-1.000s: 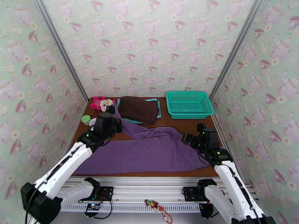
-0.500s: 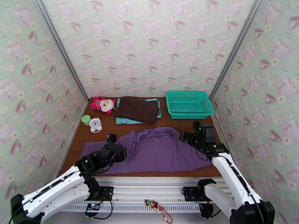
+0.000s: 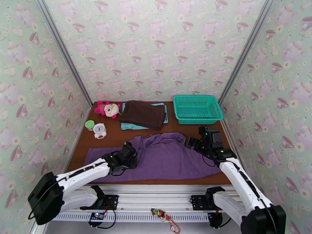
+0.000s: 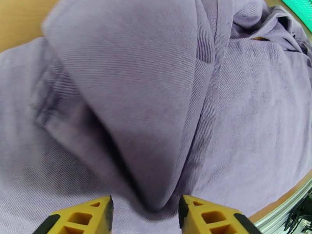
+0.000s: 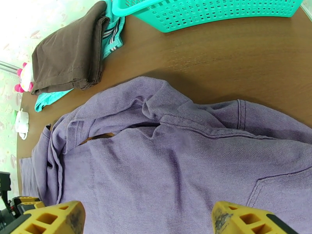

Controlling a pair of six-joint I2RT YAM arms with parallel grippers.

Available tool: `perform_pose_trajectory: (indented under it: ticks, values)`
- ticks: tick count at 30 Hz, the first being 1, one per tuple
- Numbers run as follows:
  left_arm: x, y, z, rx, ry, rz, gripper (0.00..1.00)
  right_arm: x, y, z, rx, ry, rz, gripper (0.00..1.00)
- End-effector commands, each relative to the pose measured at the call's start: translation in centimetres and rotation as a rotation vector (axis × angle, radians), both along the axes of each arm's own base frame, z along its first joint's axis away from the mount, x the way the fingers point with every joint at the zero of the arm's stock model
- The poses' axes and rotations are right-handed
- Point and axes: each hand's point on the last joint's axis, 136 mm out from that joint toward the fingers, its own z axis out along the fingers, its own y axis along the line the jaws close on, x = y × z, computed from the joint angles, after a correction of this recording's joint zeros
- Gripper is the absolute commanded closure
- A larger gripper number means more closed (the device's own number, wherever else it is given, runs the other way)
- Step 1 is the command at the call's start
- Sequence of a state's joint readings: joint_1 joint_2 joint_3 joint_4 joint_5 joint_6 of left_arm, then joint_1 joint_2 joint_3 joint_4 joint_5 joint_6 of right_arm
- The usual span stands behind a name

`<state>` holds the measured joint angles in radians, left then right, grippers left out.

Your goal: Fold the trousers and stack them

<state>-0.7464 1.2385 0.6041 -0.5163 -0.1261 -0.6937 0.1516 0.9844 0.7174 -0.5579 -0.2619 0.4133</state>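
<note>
Trousers, purple, thin soft fabric, wide-legged: spread on the brown wooden table, directly under both grippers and spanning the gap between them. Long axis runs side to side across the table. The waist end, with waistband seam and a pocket, sits beneath the right gripper. The leg ends point the other way and reach past the left gripper on its outer side. The far leg looks bunched and lapped over the near one, which leaves a raised fold ridge running ahead of the left gripper. Left jaws stand partly apart, straddling the tip of that ridge, which looks like the pick point for carrying the leg over. Can't tell if the pads are biting cloth. Right gripper is spread wide with nothing in it, hovering over the waist. My read: it's there to pin or take the waistband while the other end gets handled. Teal plastic mesh basket and folded dark brown garment sit beyond the right gripper, apart from the trousers.
</note>
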Motion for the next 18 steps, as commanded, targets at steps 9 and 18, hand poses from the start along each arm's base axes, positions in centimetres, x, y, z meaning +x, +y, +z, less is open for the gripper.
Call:
perform_pose_trajectory:
  ticks: [9,18]
  values:
    - [-0.1,-0.9,-0.3,-0.039,0.035,0.090,1.00,-0.3,0.3,0.0,-0.010,-0.014,0.033,0.10]
    - [3.2,2.7,12.9,-0.344,-0.324,0.359,1.00,0.2,0.2,-0.1,-0.016,-0.019,0.026,0.09]
